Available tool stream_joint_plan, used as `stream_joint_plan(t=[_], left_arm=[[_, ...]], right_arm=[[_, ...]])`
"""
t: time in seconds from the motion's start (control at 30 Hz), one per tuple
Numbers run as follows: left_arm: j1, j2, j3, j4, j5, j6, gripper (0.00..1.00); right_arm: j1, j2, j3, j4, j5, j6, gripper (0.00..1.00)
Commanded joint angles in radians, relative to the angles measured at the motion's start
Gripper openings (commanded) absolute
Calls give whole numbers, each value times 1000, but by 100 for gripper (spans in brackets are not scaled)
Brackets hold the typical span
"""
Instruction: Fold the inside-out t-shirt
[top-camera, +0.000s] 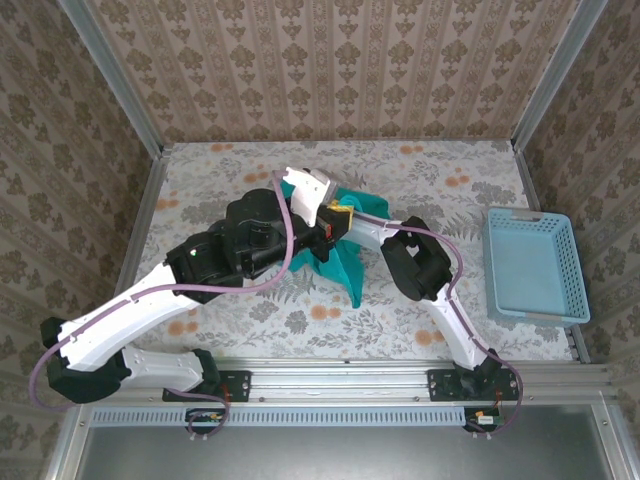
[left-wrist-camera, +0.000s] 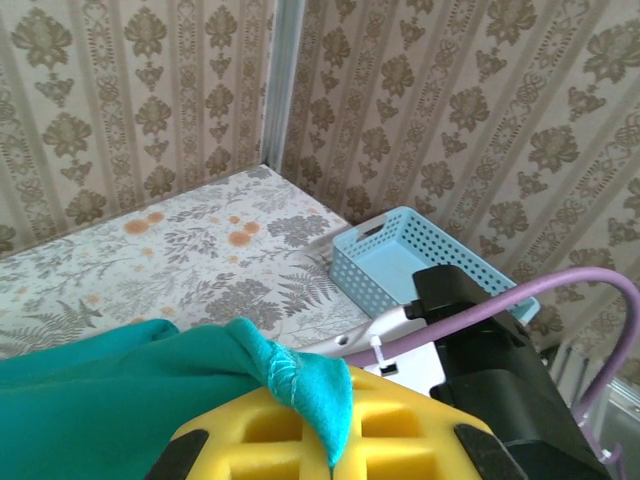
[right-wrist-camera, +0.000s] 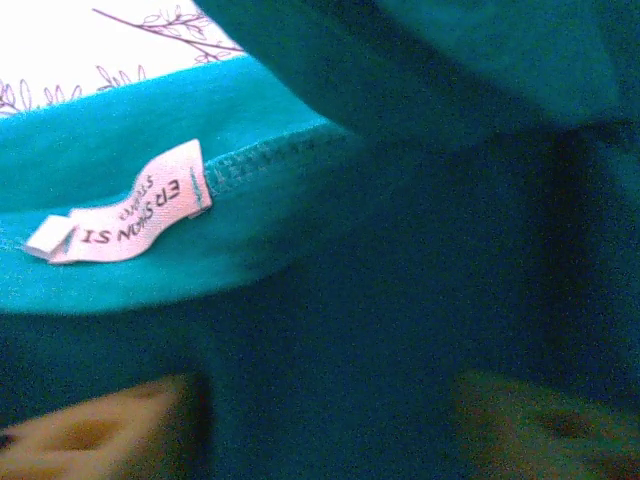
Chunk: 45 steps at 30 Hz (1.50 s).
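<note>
Pinching the t-shirt (top-camera: 350, 272): left gripper (left-wrist-camera: 322, 440); right gripper (right-wrist-camera: 320, 430) unclear (basket (top-camera: 530, 265) well apart).

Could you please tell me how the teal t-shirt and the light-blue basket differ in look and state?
The t-shirt is teal-green soft cloth, bunched and creased; the basket is light-blue rigid plastic with slotted walls. The t-shirt is in the middle of the table, the left pincer shut on it; the basket stands apart near its right edge, untouched. The t-shirt bears a small white tag; the basket is empty. Both are plain.
</note>
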Motion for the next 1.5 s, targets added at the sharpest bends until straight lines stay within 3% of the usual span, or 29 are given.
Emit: stream_joint_plan(t=[0.0, 0.17, 0.3, 0.43, 0.57, 0.73, 1.1, 1.47], left_arm=[[30, -30, 34, -19, -68, 8, 0], [149, -56, 18, -80, -89, -18, 0], [300, -79, -9, -141, -94, -53, 0], [499, -81, -63, -182, -65, -84, 0], [723, -55, -150, -184, 42, -137, 0], [895, 89, -233, -200, 142, -171, 0], [905, 485, -304, -168, 232, -172, 0], [797, 584, -300, -116, 283, -175, 0]], right_arm=[[-3, -22, -105, -1, -83, -75, 47], [11, -185, -347, 251, -249, -120, 14], [51, -307, -501, 365, -246, -151, 2], [102, -438, -675, 497, -241, -167, 0], [160, -584, -874, 678, -244, -183, 0], [199, -738, -1066, 882, -263, -177, 0], [237, -911, -1205, 1079, -369, -214, 0], [295, -711, -1073, 996, -362, -227, 0]])
